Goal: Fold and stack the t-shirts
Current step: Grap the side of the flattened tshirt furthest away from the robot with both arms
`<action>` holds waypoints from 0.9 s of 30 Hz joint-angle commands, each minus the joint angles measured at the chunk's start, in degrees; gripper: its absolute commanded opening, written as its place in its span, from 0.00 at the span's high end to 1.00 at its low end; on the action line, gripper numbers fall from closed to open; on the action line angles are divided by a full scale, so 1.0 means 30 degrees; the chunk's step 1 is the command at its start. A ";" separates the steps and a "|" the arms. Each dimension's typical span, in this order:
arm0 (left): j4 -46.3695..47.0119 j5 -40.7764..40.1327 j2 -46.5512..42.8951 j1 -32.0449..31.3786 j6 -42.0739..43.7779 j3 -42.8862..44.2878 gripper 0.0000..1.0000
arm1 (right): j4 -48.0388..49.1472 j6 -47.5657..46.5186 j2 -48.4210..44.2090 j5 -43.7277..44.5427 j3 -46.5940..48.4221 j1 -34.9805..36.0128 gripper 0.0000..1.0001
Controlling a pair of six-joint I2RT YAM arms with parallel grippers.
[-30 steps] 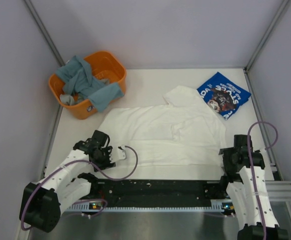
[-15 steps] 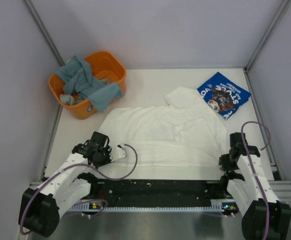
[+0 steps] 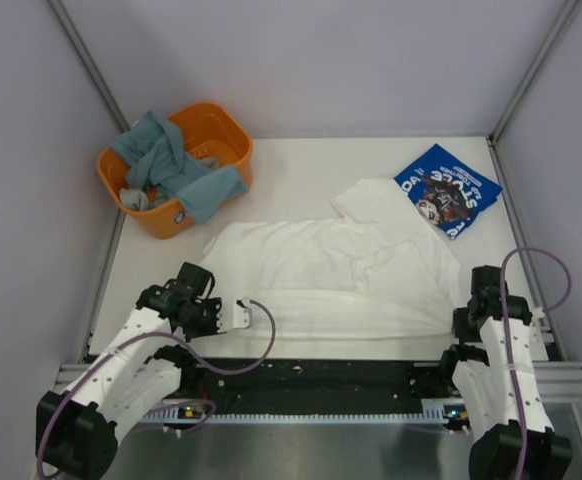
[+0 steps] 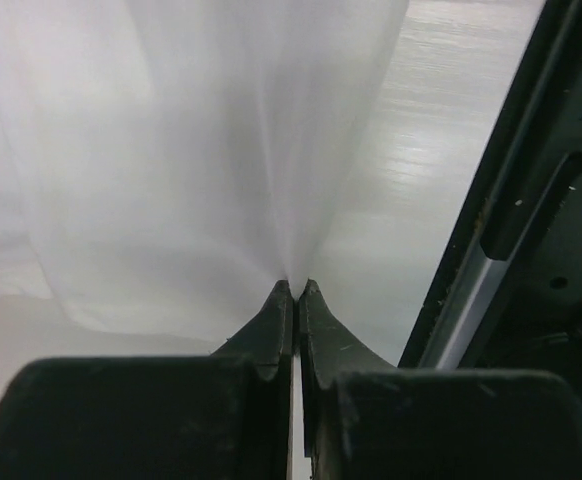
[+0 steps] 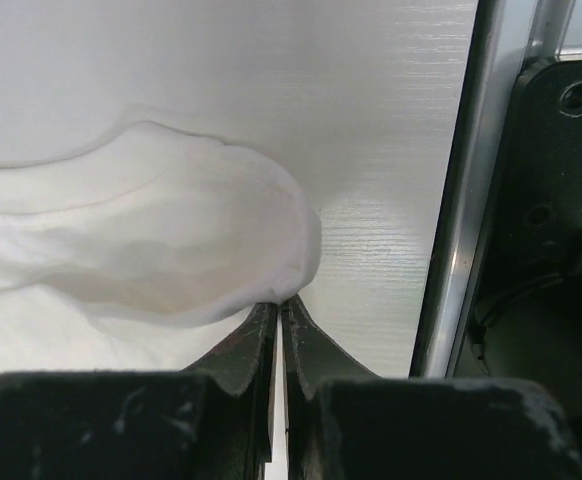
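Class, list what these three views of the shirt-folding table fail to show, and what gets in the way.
- Top view: some lettering on the blue t-shirt is too small to read.
- Top view: teal cloth hides what fills the orange basket.
- Left wrist view: blurred white t-shirt fills much of the frame, so which edge the left claw pinches is unclear.
- Right wrist view: frame edge cuts off the shirt beyond the right claw.

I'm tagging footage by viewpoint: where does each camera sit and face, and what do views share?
Top external: above and behind the arms, looking down at table, white t-shirt, blue t-shirt, orange basket; both arms show.
Left wrist: on the left arm, looking along the left tool, shut on the white t-shirt.
Right wrist: on the right arm, looking along the right tool, shut on that shirt.
Shared: the white t-shirt, in all three.
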 commanded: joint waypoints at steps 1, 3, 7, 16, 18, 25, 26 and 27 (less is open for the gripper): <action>-0.2804 0.0864 0.0501 0.0021 0.2870 0.1516 1.00 | -0.2105 0.0887 0.0387 0.0924 0.0564 -0.0749 1.00; -0.3069 0.0923 0.0883 -0.0008 0.3253 0.1722 0.93 | -0.2251 0.1120 0.0885 0.0864 0.0739 -0.0778 1.00; -0.3392 0.0807 0.1557 0.0020 0.3225 0.2161 0.38 | -0.3215 0.1764 0.1238 0.1594 0.1674 -0.0895 0.53; 0.0230 0.1187 0.3984 0.0312 -0.2359 0.7749 0.34 | -0.1352 -0.3525 0.0798 0.2596 0.8175 -0.0924 0.16; 0.1758 0.1246 0.5388 0.0343 -0.4207 0.9128 0.47 | 0.1451 -0.6161 0.1090 0.1165 0.9319 -0.0866 0.17; 0.3871 -0.0099 1.2213 0.0547 -0.8842 1.4458 0.53 | 0.7119 -1.4336 0.5124 -0.1069 1.2745 0.2585 0.16; 0.4076 -0.0392 1.3237 0.0577 -0.9425 1.5250 0.53 | 0.7297 -1.5247 0.6295 -0.1331 1.3390 0.3171 0.16; 0.4194 -0.0569 1.4002 0.0606 -0.9924 1.5896 0.53 | 0.7531 -1.6271 0.7409 -0.1942 1.4121 0.3612 0.17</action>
